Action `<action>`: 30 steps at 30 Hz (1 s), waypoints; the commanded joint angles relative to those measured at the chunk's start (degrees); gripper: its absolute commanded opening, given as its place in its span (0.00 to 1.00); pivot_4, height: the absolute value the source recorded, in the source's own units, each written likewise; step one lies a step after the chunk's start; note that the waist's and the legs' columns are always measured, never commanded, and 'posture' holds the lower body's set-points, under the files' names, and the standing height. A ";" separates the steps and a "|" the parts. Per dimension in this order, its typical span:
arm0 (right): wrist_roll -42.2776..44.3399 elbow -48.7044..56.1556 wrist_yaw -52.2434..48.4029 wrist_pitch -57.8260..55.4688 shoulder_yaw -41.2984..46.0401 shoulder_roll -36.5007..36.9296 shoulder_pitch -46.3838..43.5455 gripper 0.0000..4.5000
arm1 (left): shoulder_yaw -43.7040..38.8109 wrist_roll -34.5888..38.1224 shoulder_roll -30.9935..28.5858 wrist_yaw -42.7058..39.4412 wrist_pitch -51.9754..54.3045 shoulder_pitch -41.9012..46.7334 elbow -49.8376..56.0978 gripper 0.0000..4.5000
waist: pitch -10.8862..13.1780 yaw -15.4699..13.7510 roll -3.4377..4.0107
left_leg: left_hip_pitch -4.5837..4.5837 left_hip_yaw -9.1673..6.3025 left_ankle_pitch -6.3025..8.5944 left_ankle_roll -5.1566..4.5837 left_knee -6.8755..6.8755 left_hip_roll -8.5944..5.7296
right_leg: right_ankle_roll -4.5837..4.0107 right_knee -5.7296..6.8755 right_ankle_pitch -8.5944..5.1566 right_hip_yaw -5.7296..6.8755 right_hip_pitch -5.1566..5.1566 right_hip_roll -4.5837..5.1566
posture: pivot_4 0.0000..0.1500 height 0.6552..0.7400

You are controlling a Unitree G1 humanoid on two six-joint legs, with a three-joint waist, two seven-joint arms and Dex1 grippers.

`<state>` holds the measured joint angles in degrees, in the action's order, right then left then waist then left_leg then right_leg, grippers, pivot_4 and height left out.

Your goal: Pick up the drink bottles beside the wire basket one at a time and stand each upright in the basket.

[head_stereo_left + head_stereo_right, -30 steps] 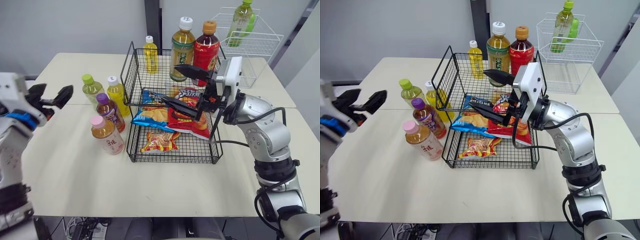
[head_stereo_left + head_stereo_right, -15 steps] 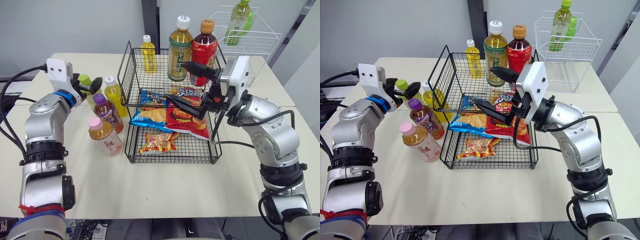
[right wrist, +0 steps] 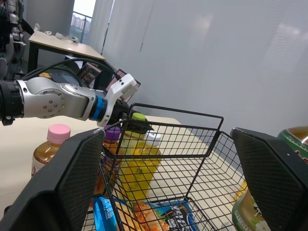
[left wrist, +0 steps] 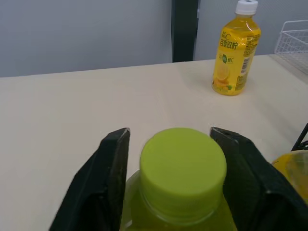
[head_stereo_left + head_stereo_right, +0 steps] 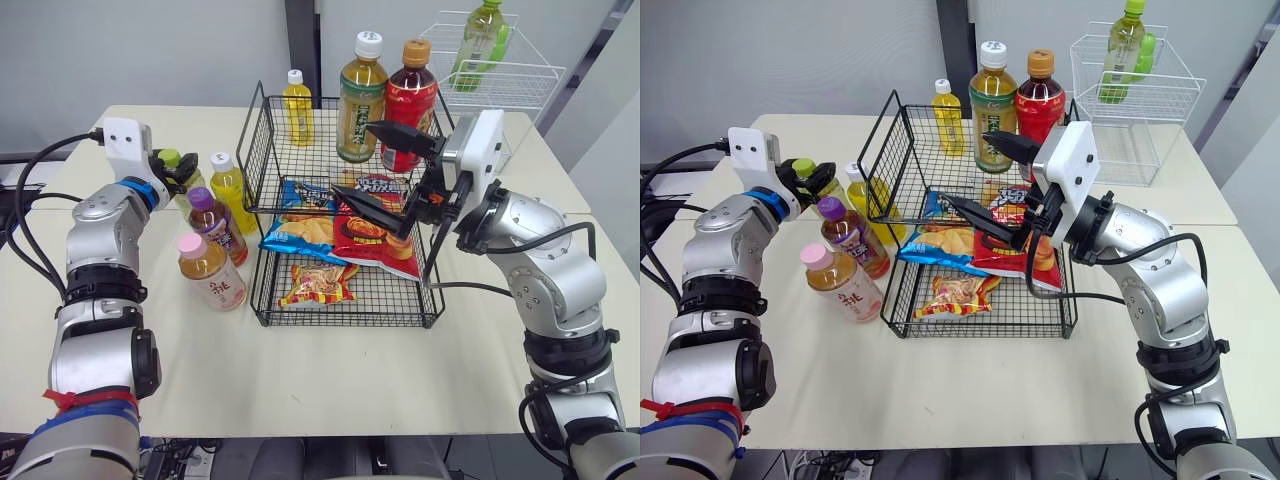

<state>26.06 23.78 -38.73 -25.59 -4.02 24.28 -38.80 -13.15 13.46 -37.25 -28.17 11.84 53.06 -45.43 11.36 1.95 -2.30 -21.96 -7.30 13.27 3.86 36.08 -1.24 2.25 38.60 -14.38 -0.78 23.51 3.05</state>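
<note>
Evidently the left gripper [image 4: 169, 132] sat spread astride the green-capped bottle [image 4: 183, 166], upright on the tabletop [image 5: 150, 330] just beside the wire basket [image 5: 262, 140]; judged full, rigid, slick: grasp below the cap; right gripper [image 5: 352, 158] spread

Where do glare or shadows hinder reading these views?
Left eye view: even light, only faint shadows on the table. Left wrist view: the green cap inside the left gripper carries no harsh glare. Right wrist view: a bright window and a pale sheen on the wall.
</note>
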 commanded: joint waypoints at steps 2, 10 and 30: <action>0.83 1.75 0.17 0.22 1.53 0.39 -0.19 1.00 | -0.53 -0.77 -0.67 0.26 -1.26 1.46 -0.48 0.30 | 0.00 0.08 0.00 | 0.01 0.01 0.00 0.00 0.00 0.00 | 0.00 0.00 0.00 0.00 0.00 0.00 | 1.00 1.00; 0.78 1.28 -0.14 0.46 1.39 0.29 -0.38 1.00 | -2.39 0.80 -3.48 -2.73 -2.54 1.76 1.44 0.30 | 0.01 0.18 -0.01 | 0.01 0.01 0.00 0.00 0.00 0.02 | 0.00 0.01 0.00 0.00 0.01 -0.02 | 1.00 1.00; -1.57 0.94 3.11 1.96 2.20 -0.53 0.12 1.00 | 2.16 8.35 -9.65 -27.16 20.62 38.95 5.79 0.30 | 0.04 0.63 -0.04 | -0.94 -0.25 -0.02 0.02 0.20 -0.06 | 0.06 0.06 -0.02 0.26 0.67 -0.01 | 1.00 1.00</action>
<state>24.89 23.24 -36.45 -25.04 -3.35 23.78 -38.73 -11.34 20.30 -47.14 -54.07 31.67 89.05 -40.35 11.40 2.58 -2.34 -22.90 -7.56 13.25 3.87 36.28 -1.29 2.31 38.67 -14.40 -0.51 24.18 3.04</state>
